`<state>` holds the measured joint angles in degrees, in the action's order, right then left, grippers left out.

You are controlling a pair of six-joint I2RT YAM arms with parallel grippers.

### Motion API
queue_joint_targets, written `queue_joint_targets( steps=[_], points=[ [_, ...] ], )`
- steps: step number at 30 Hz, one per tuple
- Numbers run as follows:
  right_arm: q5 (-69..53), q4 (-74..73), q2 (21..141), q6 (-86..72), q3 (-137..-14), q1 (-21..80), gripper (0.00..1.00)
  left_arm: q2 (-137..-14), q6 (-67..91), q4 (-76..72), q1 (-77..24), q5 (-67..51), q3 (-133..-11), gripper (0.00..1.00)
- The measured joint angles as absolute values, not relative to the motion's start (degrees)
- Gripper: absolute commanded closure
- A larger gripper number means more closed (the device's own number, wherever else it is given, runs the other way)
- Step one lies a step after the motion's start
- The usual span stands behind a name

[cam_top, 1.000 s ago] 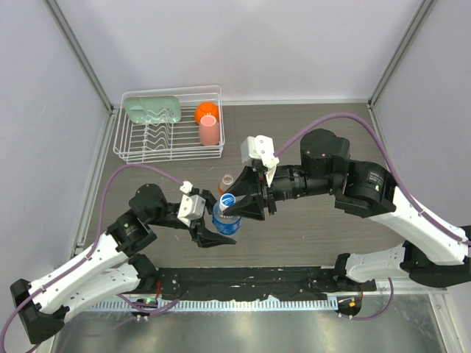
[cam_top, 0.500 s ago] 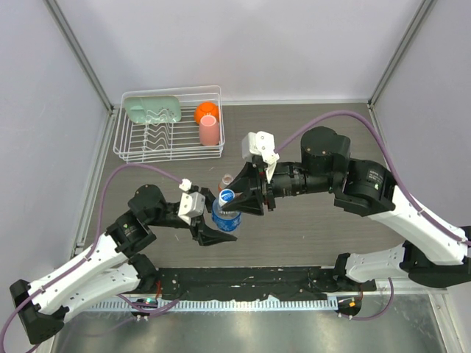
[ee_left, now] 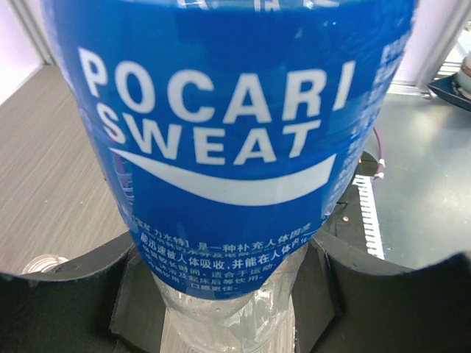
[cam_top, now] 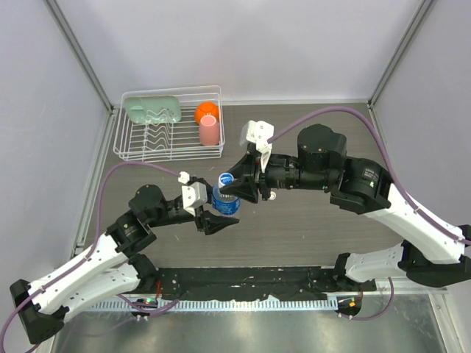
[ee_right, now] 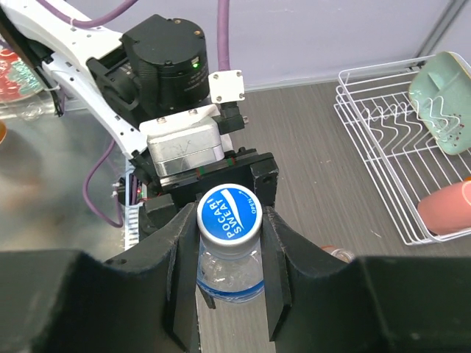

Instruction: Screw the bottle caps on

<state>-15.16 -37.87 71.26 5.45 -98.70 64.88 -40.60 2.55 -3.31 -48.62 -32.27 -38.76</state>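
My left gripper (cam_top: 218, 218) is shut on the lower body of the blue-label bottle (cam_top: 224, 205), which stands upright between the arms and fills the left wrist view (ee_left: 228, 140). Its cap (cam_top: 227, 179) is white-rimmed with a blue printed top and sits on the neck (ee_right: 229, 212). My right gripper (ee_right: 229, 218) is shut on that cap from the side, a finger (ee_right: 274, 243) pressed on each side. Only the open neck of the orange-drink bottle (ee_right: 335, 254) shows, behind my right finger; in the top view it is hidden. The second cap shows on the table, by my right gripper in the top view.
A white wire dish rack (cam_top: 168, 152) stands at the back left, holding a green plate (cam_top: 151, 110), an orange cup (cam_top: 207, 112) and a pink cup (cam_top: 209, 131). A black rail (cam_top: 243, 279) runs along the near table edge.
My right gripper has moved back with the cap and its wrist has turned. The blue bottle top has shifted back with it, and the orange bottle is now hidden behind the gripper.
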Motion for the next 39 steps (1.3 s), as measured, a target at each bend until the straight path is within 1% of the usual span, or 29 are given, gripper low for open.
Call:
queue_joint_targets(
  steps=[4, 5, 6, 8, 9, 11, 12, 14, 15, 19, 23, 25, 35, 39],
  points=[
    [-12.8, -37.8, 71.4, 4.8, -98.7, 64.8, 0.99, -40.7, 2.4, -3.2, -48.6, -29.4, -38.8, 1.0],
    [-12.1, -37.7, 71.4, 4.5, -98.7, 64.9, 0.94, -40.7, 2.4, -3.1, -48.6, -28.8, -38.8, 1.0],
    [-11.5, -37.7, 71.5, 4.3, -98.7, 64.9, 0.79, -40.7, 2.4, -3.0, -48.6, -28.2, -38.8, 1.0],
    [-10.4, -37.6, 71.7, 3.8, -98.7, 64.8, 0.69, -40.8, 2.4, -2.9, -48.6, -27.2, -38.8, 1.0],
    [-10.0, -37.6, 71.7, 3.6, -98.6, 64.8, 0.62, -40.8, 2.4, -2.8, -48.6, -26.8, -38.8, 1.0],
    [-9.4, -37.3, 71.6, 3.2, -98.3, 64.9, 0.56, -40.8, 2.4, -2.6, -48.6, -26.5, -38.8, 1.0],
    [-9.1, -37.2, 71.4, 3.1, -98.0, 64.9, 0.5, -40.8, 2.5, -2.5, -48.6, -26.5, -38.8, 1.0],
    [-9.1, -37.5, 71.0, 2.9, -97.7, 64.9, 0.47, -40.8, 2.8, -2.6, -48.6, -26.4, -38.8, 1.0],
    [-9.1, -38.3, 70.7, 2.9, -97.6, 64.9, 0.43, -40.8, 3.0, -3.0, -48.5, -26.3, -38.8, 1.0],
    [-10.5, -41.8, 69.6, 3.4, -97.7, 65.0, 0.37, -40.3, 4.3, -3.9, -48.0, -26.0, -38.8, 1.0],
    [-13.2, -45.9, 69.5, 4.6, -99.8, 65.4, 0.35, -40.2, 5.2, -4.5, -47.9, -26.7, -38.8, 1.0],
    [-14.1, -47.2, 69.8, 5.5, -101.1, 65.5, 0.34, -40.2, 5.5, -4.5, -47.8, -28.5, -38.8, 0.98],
    [-18.1, -49.8, 71.9, 9.7, -106.5, 65.5, 0.32, -40.2, 4.4, -1.0, -47.8, -45.9, -39.2, 0.97],
    [-21.6, -49.7, 71.9, 10.6, -107.7, 65.5, 0.32, -40.3, 4.0, -0.2, -47.8, -49.8, -39.3, 0.97]
  ],
)
